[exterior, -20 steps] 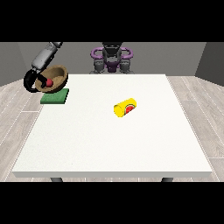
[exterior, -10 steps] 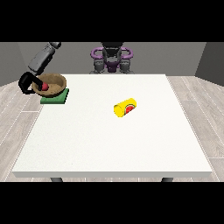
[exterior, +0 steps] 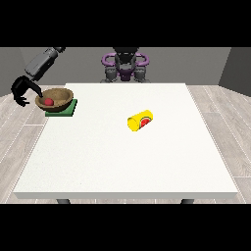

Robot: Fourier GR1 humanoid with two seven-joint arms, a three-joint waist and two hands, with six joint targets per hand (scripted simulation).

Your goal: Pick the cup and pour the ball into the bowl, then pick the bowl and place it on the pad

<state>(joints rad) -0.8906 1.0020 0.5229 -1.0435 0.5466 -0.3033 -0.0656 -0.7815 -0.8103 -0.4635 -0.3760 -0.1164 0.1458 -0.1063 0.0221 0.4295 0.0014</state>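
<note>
The brown wooden bowl (exterior: 56, 98) rests upright on the green pad (exterior: 62, 108) at the table's far left corner, with the red ball (exterior: 49, 101) inside it. The black hand at the view's left (exterior: 22, 91) hangs just left of the bowl, beyond the table's edge. Its fingers are relaxed and spread, and one reaches toward the bowl's rim without gripping it. The yellow cup (exterior: 139, 120) lies on its side near the table's middle, the red picture on its side facing the camera. No hand shows at the view's right.
The white table (exterior: 127, 162) spreads wide in front of the cup and to its right. The robot's torso (exterior: 125, 66) stands behind the far edge. Grey floor surrounds the table.
The bowl has come down from a tilted, held position to sit flat on the pad. The hand at the view's left has let go and drawn back to the left.
</note>
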